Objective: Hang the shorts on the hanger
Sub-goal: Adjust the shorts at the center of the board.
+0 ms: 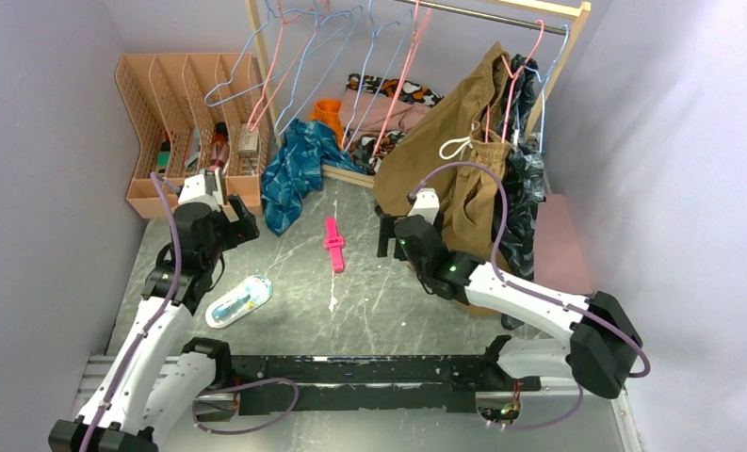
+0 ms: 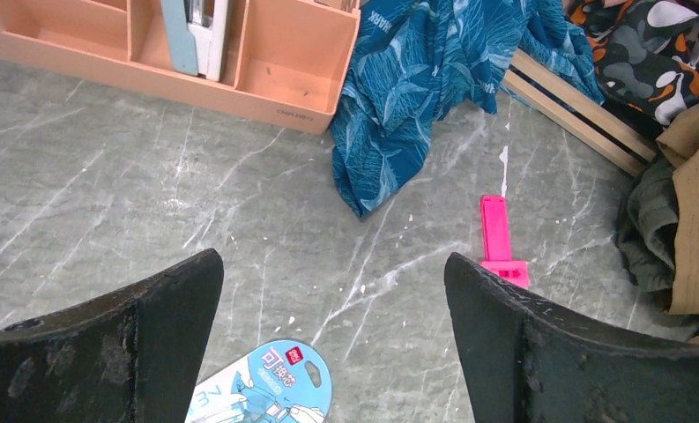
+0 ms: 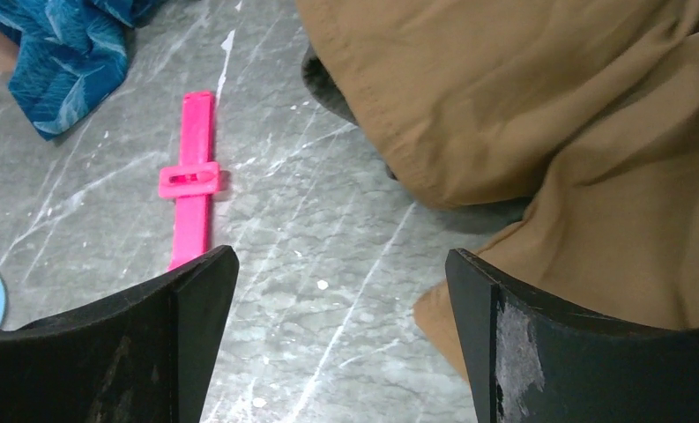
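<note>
Teal shorts sit in a loose heap against the foot of the wooden rack (image 1: 256,56), just ahead of the left gripper (image 1: 240,221) and well off to the far left of the right gripper (image 1: 386,235). The pink hanger (image 1: 286,68) hangs from the rack above and beyond them, and the tan shorts already hang on another pink one. From above, each arm reaches over the marble table (image 1: 369,292) with nothing in its fingers. A pink clip (image 1: 333,245) lies between the two grippers. In the left wrist view the left gripper (image 2: 332,258) is spread wide and empty. The teal shorts (image 2: 416,97) lie ahead and slightly right of its opening, beside the peach organizer (image 2: 284,88). This arm is standing idle. The clip (image 2: 497,238) lies just beyond its right fingertip, and a blue packet (image 2: 266,388) lies under the jaws. In the right wrist view the right gripper (image 3: 341,256) is likewise wide and holds nothing. The tan shorts (image 3: 548,115) hang ahead and to its right, and only a corner of the teal shorts (image 3: 63,62) shows far ahead-left, past the clip (image 3: 191,176). I judge this arm is drawing away from the tan shorts.
</note>
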